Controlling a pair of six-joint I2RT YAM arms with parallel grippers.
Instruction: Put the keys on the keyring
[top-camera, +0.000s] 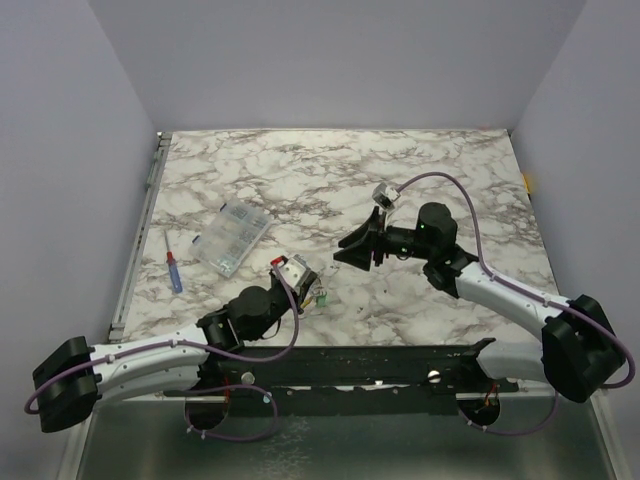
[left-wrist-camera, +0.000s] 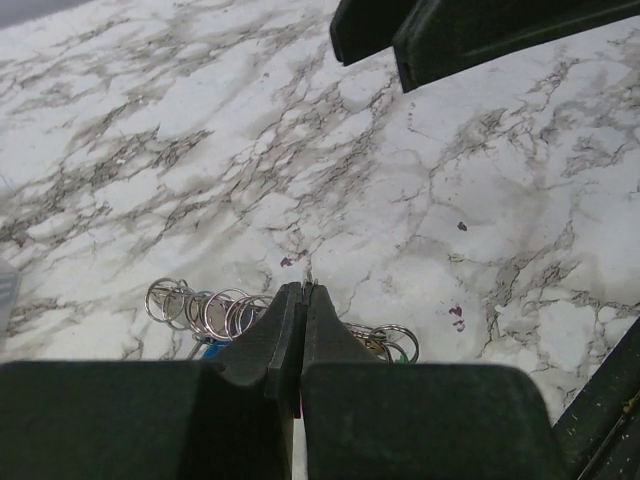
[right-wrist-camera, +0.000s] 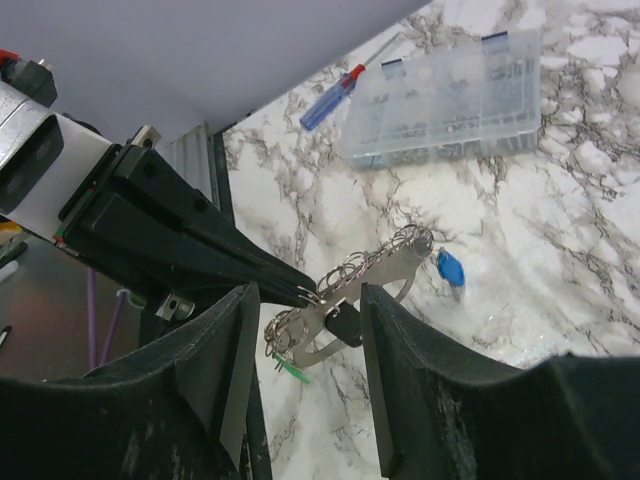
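Holding small parts (top-camera: 236, 225), clear compartment box (top-camera: 232, 238), well apart from keyring (right-wrist-camera: 385, 262)

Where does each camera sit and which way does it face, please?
Top external: above and behind the bases, looking down on the marble table; both arms show.
Left wrist: looks down past its own shut jaws at the keyring; the right jaws show at top.
Right wrist: looks between its own open jaws at the keyring, the left jaws pinching it, clear box and screwdriver beyond.
Shared: both wrist views show the keyring, from opposite sides.
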